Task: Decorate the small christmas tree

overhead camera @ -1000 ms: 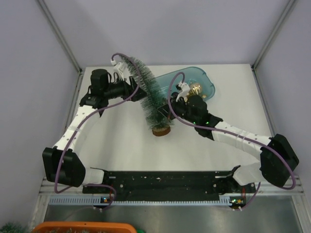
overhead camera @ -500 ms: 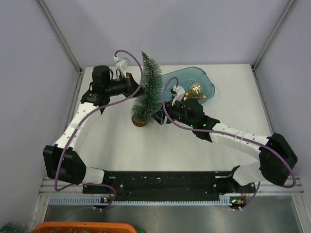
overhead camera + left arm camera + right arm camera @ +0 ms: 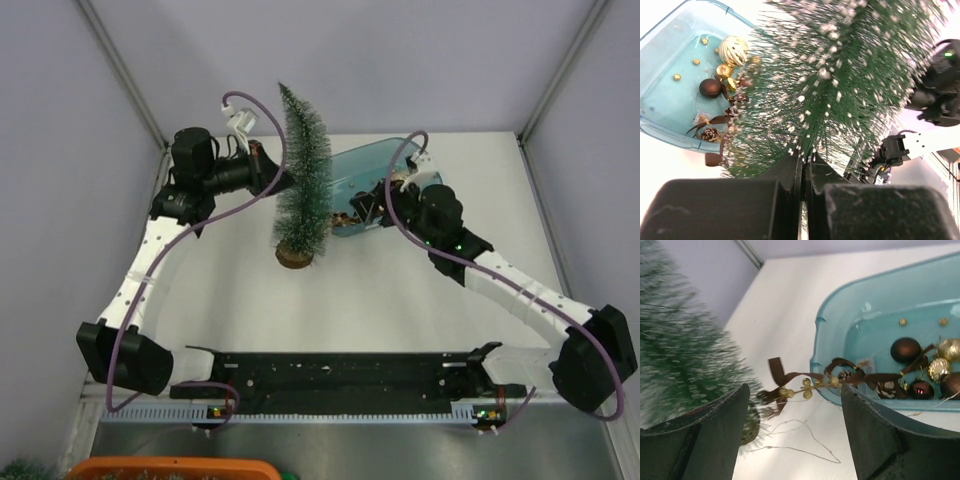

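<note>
Left claw holds the small christmas tree upright above the white table; tip points up.

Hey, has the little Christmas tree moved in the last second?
Yes. The small christmas tree has swung from leaning to upright, its base shifting left, away from the blue tray, with the left claw shut on it.

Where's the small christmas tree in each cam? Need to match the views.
Top external: the small christmas tree is held by the left claw above the centre-left of the table, just left of the blue tray.
Left wrist: the tree fills the centre and right, with the tray at upper left.
Right wrist: the tree is blurred at the left edge, with the tray at right.
Shared landmark: the blue tray.
</note>
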